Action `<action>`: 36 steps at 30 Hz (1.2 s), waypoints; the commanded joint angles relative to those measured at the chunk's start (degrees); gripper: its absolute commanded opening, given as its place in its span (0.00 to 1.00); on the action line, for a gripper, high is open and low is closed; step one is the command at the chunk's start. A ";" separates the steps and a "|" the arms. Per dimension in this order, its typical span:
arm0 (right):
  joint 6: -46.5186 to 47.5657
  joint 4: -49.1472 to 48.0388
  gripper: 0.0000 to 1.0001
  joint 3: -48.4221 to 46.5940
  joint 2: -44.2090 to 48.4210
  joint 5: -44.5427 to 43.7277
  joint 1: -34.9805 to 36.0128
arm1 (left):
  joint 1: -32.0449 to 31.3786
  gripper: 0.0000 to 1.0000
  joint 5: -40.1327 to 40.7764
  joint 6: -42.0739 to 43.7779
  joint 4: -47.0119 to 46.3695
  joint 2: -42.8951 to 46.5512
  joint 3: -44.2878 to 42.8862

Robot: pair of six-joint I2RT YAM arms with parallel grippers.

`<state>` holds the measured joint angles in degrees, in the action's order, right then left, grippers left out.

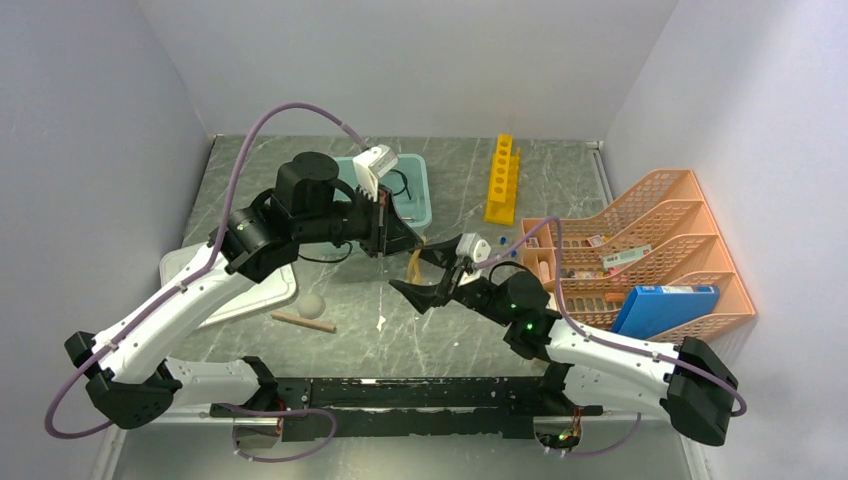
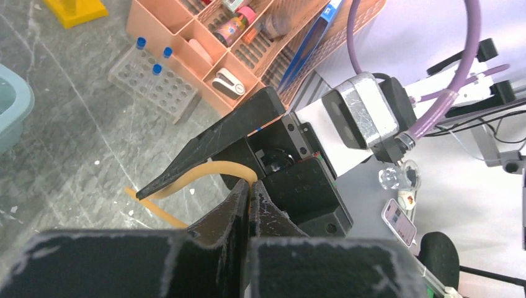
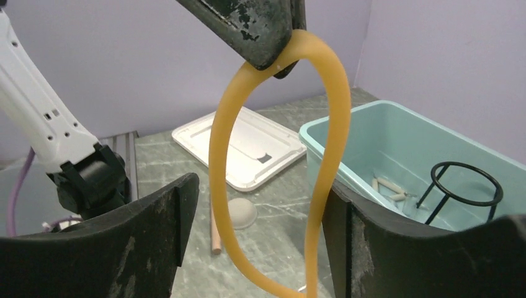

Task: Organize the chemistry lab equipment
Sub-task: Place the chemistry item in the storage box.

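My left gripper (image 2: pixel 250 186) is shut on the tan rubber hose (image 3: pixel 223 124), which hangs from its tips in a long loop above the table. My right gripper (image 3: pixel 251 230) stands open around that loop. One strand lies against its right finger (image 3: pixel 372 236) and the other hangs free in the gap. In the top view both grippers meet mid-table around the hose (image 1: pixel 412 268). The black ring stand (image 3: pixel 462 186) sits inside the teal tub (image 3: pixel 347 143). A wooden stick (image 1: pixel 303 321) lies on the table, and the yellow test-tube rack (image 1: pixel 503 178) stands at the back.
The tub's white lid (image 1: pixel 215 290) lies at the left, with a grey dome (image 1: pixel 311 304) beside it. The orange mesh organiser (image 1: pixel 640 240) with a blue box (image 1: pixel 665 305) fills the right side. A clear rack with blue-capped tubes (image 2: pixel 155 77) stands against it.
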<state>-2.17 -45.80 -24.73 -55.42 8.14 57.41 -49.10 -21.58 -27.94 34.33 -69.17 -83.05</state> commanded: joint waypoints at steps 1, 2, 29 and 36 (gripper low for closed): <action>-2.00 -3.97 0.69 -2.62 -0.67 -0.62 0.41 | 1.53 0.05 -4.61 -2.53 -4.78 1.44 1.12; -2.22 -4.04 0.63 -2.87 -0.95 -0.44 0.36 | 1.90 0.05 -5.01 -2.75 -5.13 1.48 1.45; 6.42 11.34 0.00 -15.10 -5.22 -4.49 0.42 | 11.67 0.66 6.68 7.46 7.60 5.24 -2.73; 14.64 22.38 0.00 -27.58 -12.52 -4.65 -0.79 | 11.66 0.68 19.89 12.73 12.84 9.46 -7.31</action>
<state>6.13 -30.70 -45.21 -64.77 3.97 57.49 -37.91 -11.33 -20.18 42.59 -62.89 -86.61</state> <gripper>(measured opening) 0.029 0.686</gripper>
